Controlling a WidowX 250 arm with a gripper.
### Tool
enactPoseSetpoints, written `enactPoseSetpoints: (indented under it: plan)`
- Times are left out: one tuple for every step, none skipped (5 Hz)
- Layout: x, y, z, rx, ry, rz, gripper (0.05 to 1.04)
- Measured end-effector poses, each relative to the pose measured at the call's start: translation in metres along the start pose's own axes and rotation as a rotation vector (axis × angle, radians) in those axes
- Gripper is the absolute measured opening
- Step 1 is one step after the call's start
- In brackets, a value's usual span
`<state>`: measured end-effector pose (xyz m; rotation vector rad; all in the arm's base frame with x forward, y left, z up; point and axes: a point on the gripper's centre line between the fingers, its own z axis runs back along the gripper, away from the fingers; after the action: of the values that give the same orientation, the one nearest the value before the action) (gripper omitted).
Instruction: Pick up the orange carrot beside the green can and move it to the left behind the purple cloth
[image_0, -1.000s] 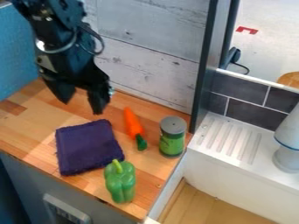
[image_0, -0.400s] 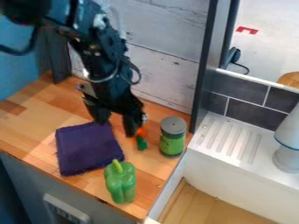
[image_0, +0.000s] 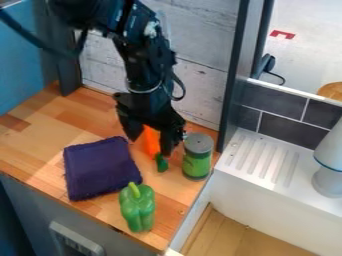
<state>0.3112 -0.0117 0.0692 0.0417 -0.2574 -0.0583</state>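
Honestly can't read a single word or number from where I'm standing. There's a green label on the grey-topped can right of centre, but whatever's on it is too small for me to make out. Same deal with the pale panel on the cabinet front, lower left. Upper right has a red mark on a whitish surface, no letters I can pick out.

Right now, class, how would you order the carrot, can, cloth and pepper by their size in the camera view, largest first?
1. Cloth
2. Pepper and can: too alike to rank
3. Carrot: smallest by what shows, though the tool partly hides it
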Motion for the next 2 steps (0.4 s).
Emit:
enactPoseSetpoints:
  plan:
    - [0.004,0.007,-0.004,0.04,0.006,0.03,1.001]
    - [0.011,0.023,-0.01,0.099,0.023,0.117,1.001]
